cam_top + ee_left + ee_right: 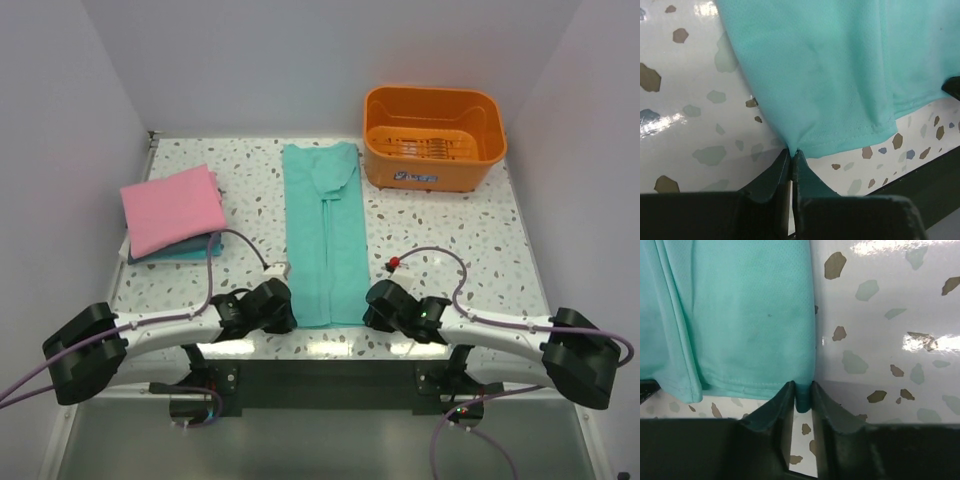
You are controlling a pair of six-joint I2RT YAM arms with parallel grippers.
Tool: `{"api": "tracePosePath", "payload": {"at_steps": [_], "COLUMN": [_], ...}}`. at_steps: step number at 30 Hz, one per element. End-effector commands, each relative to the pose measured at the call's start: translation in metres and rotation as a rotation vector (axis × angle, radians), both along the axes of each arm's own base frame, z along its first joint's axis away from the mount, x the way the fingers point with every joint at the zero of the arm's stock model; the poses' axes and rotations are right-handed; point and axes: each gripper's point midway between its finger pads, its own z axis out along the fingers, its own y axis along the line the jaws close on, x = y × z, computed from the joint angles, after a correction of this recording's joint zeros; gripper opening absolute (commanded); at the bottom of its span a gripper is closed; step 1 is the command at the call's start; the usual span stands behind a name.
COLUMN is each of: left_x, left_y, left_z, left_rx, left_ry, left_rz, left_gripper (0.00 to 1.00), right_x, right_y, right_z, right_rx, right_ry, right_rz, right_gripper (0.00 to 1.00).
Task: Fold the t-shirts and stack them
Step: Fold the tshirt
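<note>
A teal-green t-shirt (325, 230) lies folded into a long narrow strip down the middle of the table, sleeves tucked in, collar end at the far side. My left gripper (292, 312) is at its near left corner; in the left wrist view the fingertips (791, 151) are pinched tight on the hem corner of the cloth (815, 75). My right gripper (369, 310) is at the near right corner, where its jaws (801, 386) hold a fold of the hem (740, 315) between them. A folded pink t-shirt (172, 208) lies on a darker blue-teal one (185, 252) at the left.
An orange plastic basket (433, 135) stands at the far right of the speckled table (450, 230). White walls close in the left, right and back sides. Purple cables loop from both arms over the table's near part.
</note>
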Motion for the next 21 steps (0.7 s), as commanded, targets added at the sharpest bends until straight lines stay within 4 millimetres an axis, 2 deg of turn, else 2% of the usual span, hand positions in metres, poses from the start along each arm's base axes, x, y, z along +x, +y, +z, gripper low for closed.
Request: {"api": "tracePosePath", "payload": {"at_steps": [1,2,3,6,9,10,13,17,20,21], "left_x": [-0.003,-0.005,-0.007,-0.017,-0.029,-0.032,-0.044,-0.049,-0.036,-0.029], "left_y": [0.01,0.01,0.01,0.011,0.016,0.015,0.007,0.001,-0.005,-0.009], "left_z": [-0.015,-0.014,-0.015,-0.012,-0.005,0.002,0.015,0.028,0.046,0.057], "left_rx": [0.06,0.06,0.063,0.064,0.066,0.042,-0.019,-0.055,-0.076,-0.087], "left_ry": [0.011,0.018,0.019,0.034,0.038,0.027,0.053,0.059,-0.002,-0.033], "left_rz": [0.014,0.003,-0.003,-0.004,-0.009,-0.021,-0.065,-0.082,-0.056,-0.048], "left_gripper": [0.03,0.0,0.0,0.0,0.0,0.0,0.0,0.0,0.0,0.0], "right_x": [0.001,0.001,-0.002,-0.013,-0.035,-0.046,-0.061,-0.064,-0.052,-0.046], "right_y": [0.006,0.008,0.011,0.018,0.011,0.006,0.011,0.017,0.02,0.02], "right_z": [-0.005,-0.004,-0.003,0.002,-0.001,-0.006,0.005,0.021,0.031,0.031], "right_rx": [0.017,0.017,0.03,0.077,0.099,0.104,0.187,0.229,0.211,0.184], "right_ry": [0.007,0.005,0.015,0.038,0.118,0.151,0.173,0.155,0.101,0.085], "right_rz": [0.005,0.021,0.039,0.108,0.142,0.159,0.212,0.26,0.25,0.242], "right_gripper": [0.21,0.04,0.0,0.0,0.0,0.0,0.0,0.0,0.0,0.0]}}
